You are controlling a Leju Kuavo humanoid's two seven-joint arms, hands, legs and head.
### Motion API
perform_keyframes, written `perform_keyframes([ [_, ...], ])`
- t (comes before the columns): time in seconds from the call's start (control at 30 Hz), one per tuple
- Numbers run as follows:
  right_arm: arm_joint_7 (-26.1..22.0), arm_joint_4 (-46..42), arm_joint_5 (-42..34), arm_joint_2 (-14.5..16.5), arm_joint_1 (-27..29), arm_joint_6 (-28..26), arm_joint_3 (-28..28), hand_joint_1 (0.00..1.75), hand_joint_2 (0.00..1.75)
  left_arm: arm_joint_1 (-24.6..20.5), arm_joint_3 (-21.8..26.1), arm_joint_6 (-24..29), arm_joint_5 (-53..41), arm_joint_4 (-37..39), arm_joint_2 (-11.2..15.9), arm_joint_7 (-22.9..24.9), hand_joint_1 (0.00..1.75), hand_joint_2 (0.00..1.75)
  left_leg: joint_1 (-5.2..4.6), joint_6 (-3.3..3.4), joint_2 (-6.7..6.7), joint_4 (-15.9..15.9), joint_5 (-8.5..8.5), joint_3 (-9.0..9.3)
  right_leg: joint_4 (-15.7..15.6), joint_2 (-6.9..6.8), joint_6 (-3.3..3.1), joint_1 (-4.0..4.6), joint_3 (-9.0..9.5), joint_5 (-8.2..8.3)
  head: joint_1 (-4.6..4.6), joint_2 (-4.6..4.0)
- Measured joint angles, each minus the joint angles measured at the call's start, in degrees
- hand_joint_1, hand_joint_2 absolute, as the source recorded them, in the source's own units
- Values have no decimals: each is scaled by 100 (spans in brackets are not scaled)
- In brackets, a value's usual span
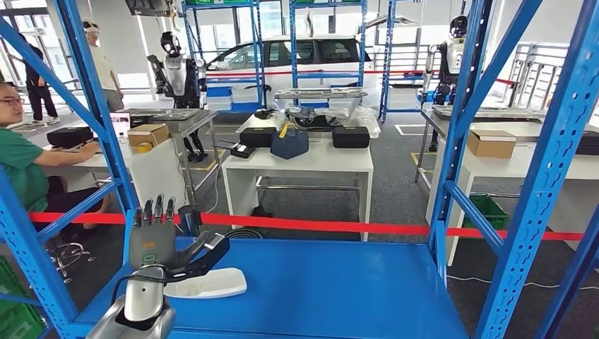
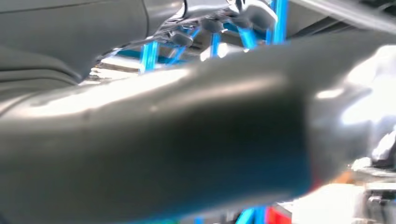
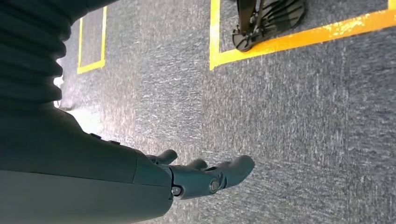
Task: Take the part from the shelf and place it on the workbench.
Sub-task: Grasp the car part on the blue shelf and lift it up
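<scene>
A flat white part (image 1: 206, 284) lies on the blue shelf board (image 1: 332, 293), near its front left. My left hand (image 1: 154, 236) stands just above the part's left end, fingers pointing up and apart, with the dark thumb stretched out over the part. Nothing is gripped. In the left wrist view the blurred grey thumb (image 2: 187, 140) of that hand is very close to the lens. My right hand (image 3: 205, 175) hangs over grey carpet with its fingers loosely extended and holding nothing.
Blue shelf uprights (image 1: 544, 162) and diagonal braces frame the board on both sides. A red tape (image 1: 339, 227) runs across behind the shelf. Beyond it stands a white table (image 1: 311, 164) with black cases and a bag. A person (image 1: 21, 166) sits at the left.
</scene>
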Motion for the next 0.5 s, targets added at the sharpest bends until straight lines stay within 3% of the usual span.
perform_keyframes([
  [0.07,21,0,-2,3,3,-19,-12,0,0,-3,27,-20,2,7,10,71,0,0,-14,-68,284,292,-141,-141,-38,-58,-61,-22,59,-4,-7,0],
  [0.1,23,0,1,3,11,-22,-18,0,0,-1,38,-17,3,8,11,79,0,0,-15,-100,457,623,-276,-314,-49,-86,-80,-21,84,-15,-10,0],
  [0.17,24,0,20,3,22,-23,-34,0,0,34,56,13,3,11,8,60,0,0,10,-141,596,1408,-522,-775,-54,-140,-97,-19,117,-43,-13,0],
  [0.2,25,0,33,3,24,-22,-42,0,0,65,64,41,3,13,8,38,0,0,19,-142,609,1623,-526,-934,-54,-163,-99,-19,134,-61,-14,0],
  [0.23,27,0,48,4,25,-19,-48,0,0,94,76,79,4,13,8,10,0,0,23,-132,609,1608,-414,-977,-54,-180,-98,-17,157,-82,-13,0],
  [0.27,29,0,61,6,26,-15,-50,0,0,115,89,123,4,10,9,-19,0,0,19,-108,608,1356,-204,-893,-55,-193,-94,-13,188,-104,-13,0],
  [0.3,31,0,75,9,26,-9,-51,0,0,126,103,169,4,5,11,-54,0,0,7,-68,607,945,53,-721,-60,-204,-90,-9,226,-129,-13,0],
  [0.37,32,0,104,24,18,7,-53,0,0,129,128,252,4,-7,15,-125,0,0,-33,17,605,192,353,-360,-83,-223,-64,1,287,-167,-15,0],
  [0.4,32,0,117,30,14,15,-55,0,0,133,139,284,4,-11,16,-159,0,0,-56,49,601,-13,389,-256,-104,-229,-38,2,303,-174,-11,1],
  [0.5,32,0,153,41,9,33,-59,0,0,168,179,371,5,-23,19,-271,0,0,-68,109,591,-156,357,-172,-181,-237,70,-3,337,-177,-4,1],
])
